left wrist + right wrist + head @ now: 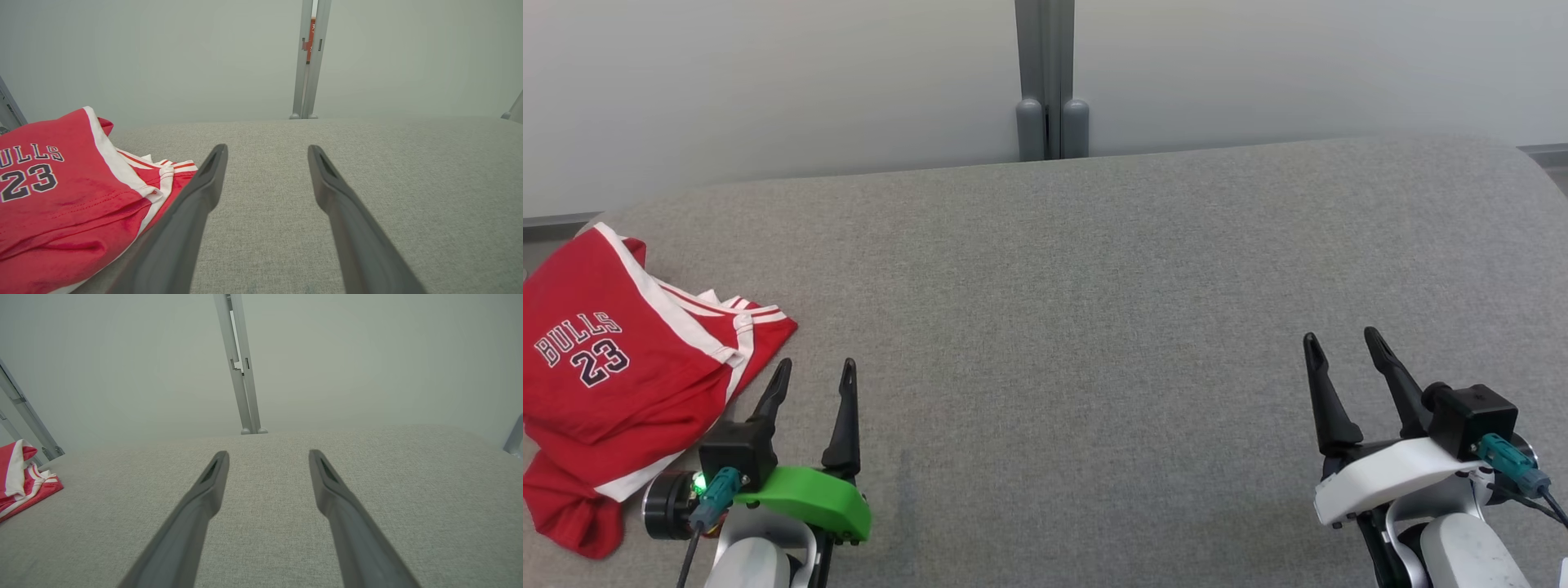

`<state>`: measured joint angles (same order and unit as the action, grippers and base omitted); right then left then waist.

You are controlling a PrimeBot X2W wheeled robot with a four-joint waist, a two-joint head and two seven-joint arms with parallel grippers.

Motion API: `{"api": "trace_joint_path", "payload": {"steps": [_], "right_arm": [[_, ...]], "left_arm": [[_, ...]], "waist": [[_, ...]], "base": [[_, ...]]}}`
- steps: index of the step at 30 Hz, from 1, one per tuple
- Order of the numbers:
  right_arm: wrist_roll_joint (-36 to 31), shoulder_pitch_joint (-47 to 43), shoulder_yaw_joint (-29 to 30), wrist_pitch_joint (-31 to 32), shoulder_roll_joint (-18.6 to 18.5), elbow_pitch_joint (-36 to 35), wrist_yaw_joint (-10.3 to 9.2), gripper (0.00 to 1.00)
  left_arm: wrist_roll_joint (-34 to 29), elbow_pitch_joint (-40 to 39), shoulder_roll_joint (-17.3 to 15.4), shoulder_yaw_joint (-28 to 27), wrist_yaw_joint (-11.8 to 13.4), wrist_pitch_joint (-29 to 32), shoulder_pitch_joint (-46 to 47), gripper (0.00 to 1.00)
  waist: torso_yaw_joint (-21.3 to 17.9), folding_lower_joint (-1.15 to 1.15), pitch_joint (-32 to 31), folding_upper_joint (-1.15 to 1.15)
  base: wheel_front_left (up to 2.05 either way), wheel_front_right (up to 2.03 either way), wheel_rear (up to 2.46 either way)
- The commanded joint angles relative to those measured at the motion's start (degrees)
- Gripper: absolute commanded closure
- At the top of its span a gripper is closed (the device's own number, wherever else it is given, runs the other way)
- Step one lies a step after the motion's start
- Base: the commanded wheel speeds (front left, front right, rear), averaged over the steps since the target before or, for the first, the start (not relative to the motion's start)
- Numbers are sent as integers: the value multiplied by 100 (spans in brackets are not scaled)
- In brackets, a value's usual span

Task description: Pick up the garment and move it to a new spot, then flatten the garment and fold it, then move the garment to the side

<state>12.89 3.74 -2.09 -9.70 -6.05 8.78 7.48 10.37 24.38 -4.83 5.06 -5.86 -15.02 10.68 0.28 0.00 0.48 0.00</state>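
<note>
The garment (613,367) is a red jersey with white trim and "BULLS 23" on it, lying folded at the left edge of the grey fabric surface (1094,327). My left gripper (815,371) stands open just right of the jersey, nothing between its fingers. In the left wrist view the garment (61,196) lies left of the open left gripper (267,151). My right gripper (1338,339) is open at the lower right, far from the jersey. The right wrist view has the open right gripper (269,455) over bare fabric, with the garment (22,482) at the far left edge.
A pale wall rises behind the surface, with a grey vertical post (1045,82) at its middle. The surface's far edge curves down at the back left and right corners. Grey fabric stretches wide between the two grippers.
</note>
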Motion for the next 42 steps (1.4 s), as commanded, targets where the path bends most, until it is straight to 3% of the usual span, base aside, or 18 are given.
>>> {"api": "trace_joint_path", "payload": {"steps": [1,20,35,42], "right_arm": [[-49,-66,13,-39,7,-25,3,0],[17,2,42,-80,-13,-67,3,0],[97,211,-218,124,-200,-518,3,0],[99,293,-345,214,-254,-651,3,0]], "left_arm": [[-14,8,-17,-39,29,-22,85,0],[41,-17,44,-183,89,-22,149,0],[76,-223,25,-516,154,-21,333,0],[121,-341,77,-767,227,-14,181,0]], "waist": [[-2,0,3,0],[221,0,105,0],[1615,0,433,0],[2050,0,539,0]], "base": [[0,0,0],[0,0,0],[0,0,0],[0,0,0]]}}
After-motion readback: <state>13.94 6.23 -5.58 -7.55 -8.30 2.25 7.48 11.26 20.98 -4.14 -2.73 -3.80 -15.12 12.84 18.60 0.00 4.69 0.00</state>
